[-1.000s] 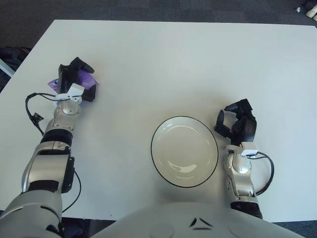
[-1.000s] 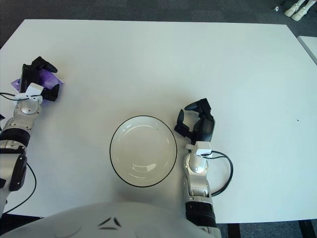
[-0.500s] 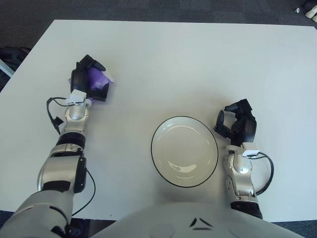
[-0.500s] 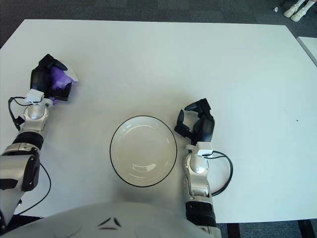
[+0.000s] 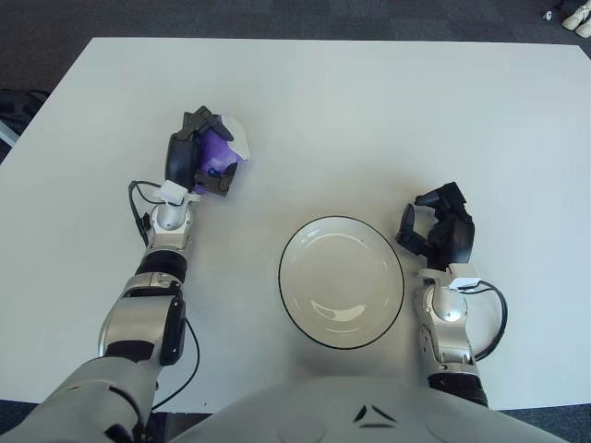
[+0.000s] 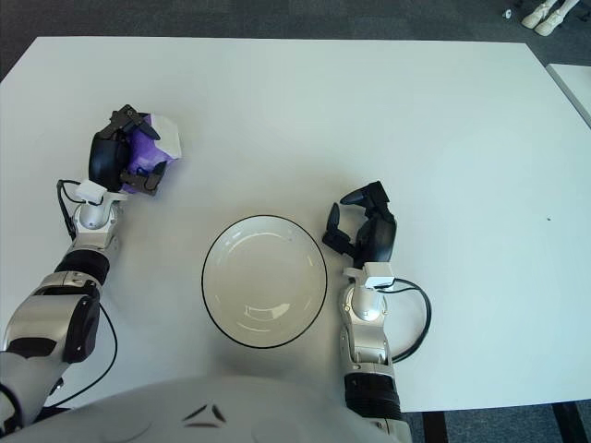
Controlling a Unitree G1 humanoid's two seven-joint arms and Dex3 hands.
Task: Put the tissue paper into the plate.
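My left hand point(image 5: 201, 159) is curled around a purple and white tissue pack point(image 5: 224, 147), held above the white table left of centre. In the right eye view the same tissue pack point(image 6: 152, 140) shows in that left hand point(image 6: 126, 157). A white plate point(image 5: 341, 281) with a dark rim lies near the front of the table, down and to the right of the held pack. Just right of the plate is my right hand point(image 5: 438, 231), its fingers loosely bent around nothing.
The white table point(image 5: 369, 120) stretches bare behind the plate. Dark carpet lies beyond its far edge. A cable loops by my right wrist point(image 5: 494, 309) and another by my left forearm point(image 5: 138, 198).
My left hand has carried the tissue pack rightward from the table's left edge toward the plate. The right hand and plate have stayed put.
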